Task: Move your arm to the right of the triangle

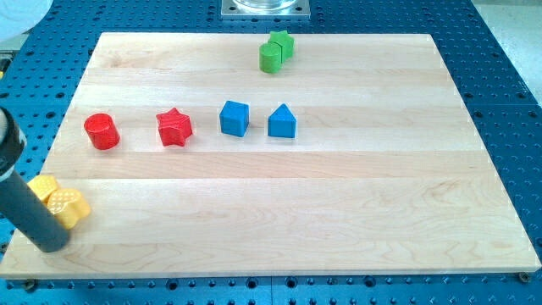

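The blue triangle block (282,122) sits near the middle of the wooden board (339,212). A blue cube (235,118) sits just to its left. My rod comes in from the view's left edge and its tip (52,246) rests at the board's bottom left corner, touching or right beside two yellow blocks (59,202). The tip is far to the left of and below the triangle.
A red star block (174,127) and a red cylinder (102,131) lie left of the blue cube. Two green blocks (275,51) sit together near the board's top edge. A metal base plate (265,8) shows at the top. Blue perforated table surrounds the board.
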Robot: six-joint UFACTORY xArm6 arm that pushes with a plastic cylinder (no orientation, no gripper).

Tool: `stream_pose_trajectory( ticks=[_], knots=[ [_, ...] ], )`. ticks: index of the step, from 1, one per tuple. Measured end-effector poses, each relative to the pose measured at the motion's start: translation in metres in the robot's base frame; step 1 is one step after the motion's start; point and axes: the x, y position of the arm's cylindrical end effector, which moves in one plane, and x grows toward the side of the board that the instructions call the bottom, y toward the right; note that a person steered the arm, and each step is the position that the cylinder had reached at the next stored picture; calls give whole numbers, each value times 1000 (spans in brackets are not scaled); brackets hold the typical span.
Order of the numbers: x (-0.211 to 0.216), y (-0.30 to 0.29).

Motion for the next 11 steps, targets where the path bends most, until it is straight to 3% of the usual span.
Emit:
stream_pose_trajectory(
  ticks=[4,7,8,11],
  knots=[
    [-1,14],
    [0,274],
    [-17,307],
    [-126,321]
  ],
)
